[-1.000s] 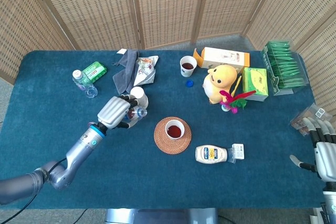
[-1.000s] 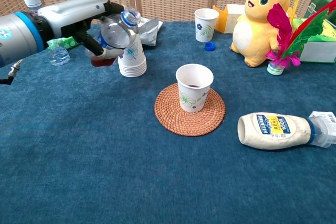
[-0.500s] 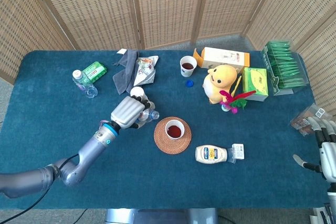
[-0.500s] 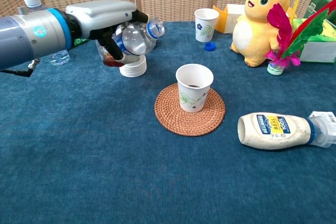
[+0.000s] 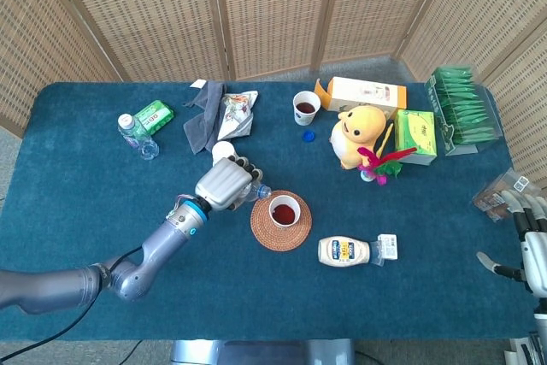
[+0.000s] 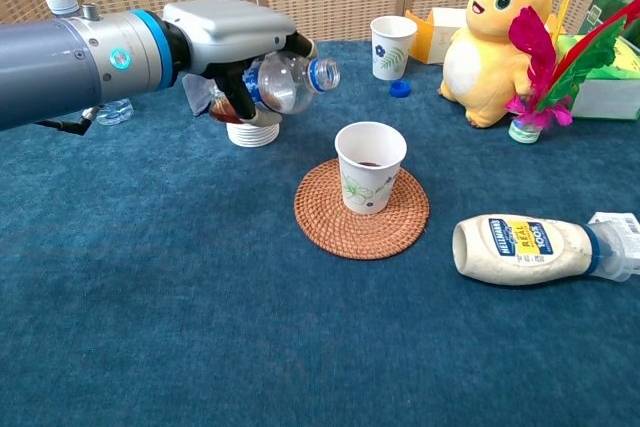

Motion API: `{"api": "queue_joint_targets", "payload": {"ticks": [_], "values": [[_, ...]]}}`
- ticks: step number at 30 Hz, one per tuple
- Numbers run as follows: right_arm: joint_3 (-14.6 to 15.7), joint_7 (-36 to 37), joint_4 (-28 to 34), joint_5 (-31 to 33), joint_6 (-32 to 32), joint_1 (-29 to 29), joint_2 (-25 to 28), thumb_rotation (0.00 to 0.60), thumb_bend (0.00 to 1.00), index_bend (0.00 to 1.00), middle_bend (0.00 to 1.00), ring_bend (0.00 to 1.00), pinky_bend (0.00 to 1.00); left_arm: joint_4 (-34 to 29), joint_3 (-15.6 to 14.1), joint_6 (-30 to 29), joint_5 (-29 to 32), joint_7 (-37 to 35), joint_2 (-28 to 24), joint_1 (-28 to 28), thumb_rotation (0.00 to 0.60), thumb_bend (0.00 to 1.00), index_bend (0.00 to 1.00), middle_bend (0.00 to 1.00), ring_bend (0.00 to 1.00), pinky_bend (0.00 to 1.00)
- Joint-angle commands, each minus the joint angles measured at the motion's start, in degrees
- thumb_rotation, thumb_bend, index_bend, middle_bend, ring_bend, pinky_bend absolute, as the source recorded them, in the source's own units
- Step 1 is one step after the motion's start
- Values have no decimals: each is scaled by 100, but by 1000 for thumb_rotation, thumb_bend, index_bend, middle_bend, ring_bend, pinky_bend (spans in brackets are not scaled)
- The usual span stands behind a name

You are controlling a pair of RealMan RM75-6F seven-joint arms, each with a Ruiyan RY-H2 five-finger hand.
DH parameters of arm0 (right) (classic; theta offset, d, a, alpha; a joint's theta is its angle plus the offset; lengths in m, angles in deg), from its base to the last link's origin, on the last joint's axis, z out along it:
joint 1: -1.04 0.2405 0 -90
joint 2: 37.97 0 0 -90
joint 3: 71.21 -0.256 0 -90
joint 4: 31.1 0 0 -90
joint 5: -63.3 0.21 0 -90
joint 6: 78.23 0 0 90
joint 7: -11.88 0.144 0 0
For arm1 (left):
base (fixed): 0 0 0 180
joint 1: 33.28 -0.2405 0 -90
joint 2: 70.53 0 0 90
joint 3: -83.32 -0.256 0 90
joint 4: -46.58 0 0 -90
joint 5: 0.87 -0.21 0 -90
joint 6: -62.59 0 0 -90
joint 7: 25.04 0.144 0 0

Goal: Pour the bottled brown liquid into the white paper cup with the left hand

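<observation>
My left hand (image 5: pixel 224 185) (image 6: pixel 232 42) grips a clear plastic bottle (image 6: pixel 284 81) with a little brown liquid at its base. The bottle lies almost level, its open neck (image 5: pixel 261 191) pointing right toward the white paper cup (image 5: pixel 284 209) (image 6: pixel 369 166). That cup stands on a round woven coaster (image 5: pixel 280 221) (image 6: pixel 361 211) and holds brown liquid. The bottle's mouth is up and left of the cup's rim, not over it. My right hand (image 5: pixel 530 237) sits at the table's right edge, fingers spread and holding nothing.
A stack of paper cups (image 6: pixel 252 129) stands behind my left hand. A second cup of brown liquid (image 5: pixel 305 107), a blue cap (image 5: pixel 308 135), a yellow plush toy (image 5: pixel 361 132), boxes, a mayonnaise bottle (image 5: pixel 346 251), a grey cloth (image 5: pixel 203 114) and a water bottle (image 5: pixel 135 134) lie around.
My left hand has carried the bottle rightward from over the cup stack toward the cup on the coaster, tipping it closer to level. The right hand has barely moved.
</observation>
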State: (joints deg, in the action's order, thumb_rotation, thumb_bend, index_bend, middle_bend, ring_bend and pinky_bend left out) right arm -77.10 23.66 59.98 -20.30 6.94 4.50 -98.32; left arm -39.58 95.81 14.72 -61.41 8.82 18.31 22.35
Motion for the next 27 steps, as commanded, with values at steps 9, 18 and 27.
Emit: {"api": "queue_joint_targets", "payload": {"ticks": [9,18,27], "values": [[1,105,-31,-22,15,-11,25,600,0,0,0,0,0,-136,-177,-196,496,746,14,316,600,539,514,435,300,410],[8,149,-29,-44,35,-23,31,600,0,0,0,0,0,-72,-290,-236,657,898,43,441,600,539,514,434,299,409],[-3,183,-38,-45,44,-23,30,600,0,0,0,0,0,-144,-318,-338,888,1259,66,655,600,539,514,432,297,407]]}}
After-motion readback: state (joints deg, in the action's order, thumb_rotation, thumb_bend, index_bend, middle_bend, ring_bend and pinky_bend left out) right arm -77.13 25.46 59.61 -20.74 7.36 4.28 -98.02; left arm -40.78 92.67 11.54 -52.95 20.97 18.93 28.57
